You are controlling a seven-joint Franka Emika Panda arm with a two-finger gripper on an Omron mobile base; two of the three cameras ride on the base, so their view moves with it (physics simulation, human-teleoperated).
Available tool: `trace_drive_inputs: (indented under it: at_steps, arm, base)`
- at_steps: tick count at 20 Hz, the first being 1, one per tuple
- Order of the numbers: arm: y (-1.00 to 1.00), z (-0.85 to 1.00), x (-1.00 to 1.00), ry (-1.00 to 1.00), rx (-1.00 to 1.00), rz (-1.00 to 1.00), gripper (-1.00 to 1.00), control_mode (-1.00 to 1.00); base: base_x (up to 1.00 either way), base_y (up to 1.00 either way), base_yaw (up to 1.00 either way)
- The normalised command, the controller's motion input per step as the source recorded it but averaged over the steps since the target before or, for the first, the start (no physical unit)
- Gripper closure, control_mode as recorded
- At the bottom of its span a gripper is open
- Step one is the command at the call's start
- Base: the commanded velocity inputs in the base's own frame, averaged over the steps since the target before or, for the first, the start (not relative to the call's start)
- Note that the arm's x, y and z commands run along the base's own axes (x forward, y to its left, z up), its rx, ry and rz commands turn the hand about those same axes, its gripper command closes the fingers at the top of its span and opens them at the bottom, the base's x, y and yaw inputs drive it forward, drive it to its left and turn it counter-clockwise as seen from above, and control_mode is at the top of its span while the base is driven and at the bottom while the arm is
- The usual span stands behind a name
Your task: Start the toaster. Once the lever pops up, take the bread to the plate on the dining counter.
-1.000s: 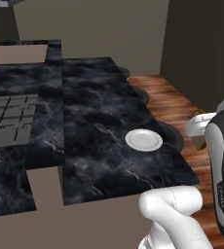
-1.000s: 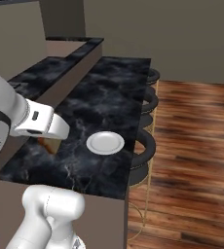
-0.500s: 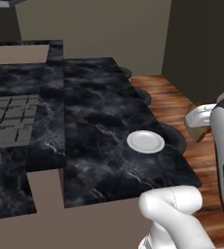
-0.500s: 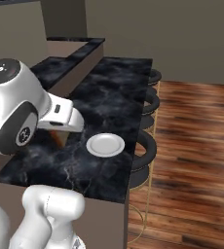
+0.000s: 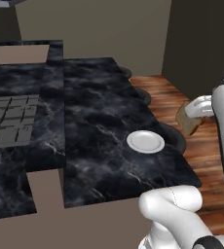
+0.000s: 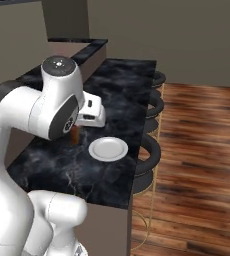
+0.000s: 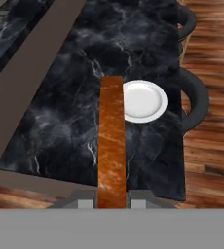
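Claw (image 7: 112, 197) clamped on bread (image 7: 112, 146), above dining counter (image 7: 65, 126), plate (image 7: 142, 101) bare, dark stools (image 7: 196, 97) alongside

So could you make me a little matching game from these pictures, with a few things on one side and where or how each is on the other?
Things:
1. bread
2. plate
3. dining counter
4. stools

States or places:
A. black marble with white veins
B. held edge-on between the fingers, above the counter
C. lined along the counter's edge, over the wood floor
D. white, bare, lying on the counter near its edge

Pairs: 1-B, 2-D, 3-A, 4-C
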Motion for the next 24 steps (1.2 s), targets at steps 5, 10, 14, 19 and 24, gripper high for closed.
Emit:
trace_drive_inputs:
  at_steps: [5,10,14,19,24]
  arm:
    - [0.0,-0.38,0.4,0.05,0.0,0.1,1.0,-1.0]
    - [0.0,-0.43,0.39,0.07,0.0,0.07,1.0,-1.0]
    - [0.0,-0.36,0.36,0.04,0.0,0.05,1.0,-1.0]
    - [0.0,-0.26,0.36,0.01,0.0,0.01,1.0,-1.0]
    - [0.0,-0.14,0.42,0.02,0.0,0.0,1.0,-1.0]
  base:
    - [0.0,0.0,0.0]
    - [0.0,0.0,0.0]
    - [0.0,0.0,0.0]
    - [0.0,0.0,0.0]
    - [0.0,0.0,0.0]
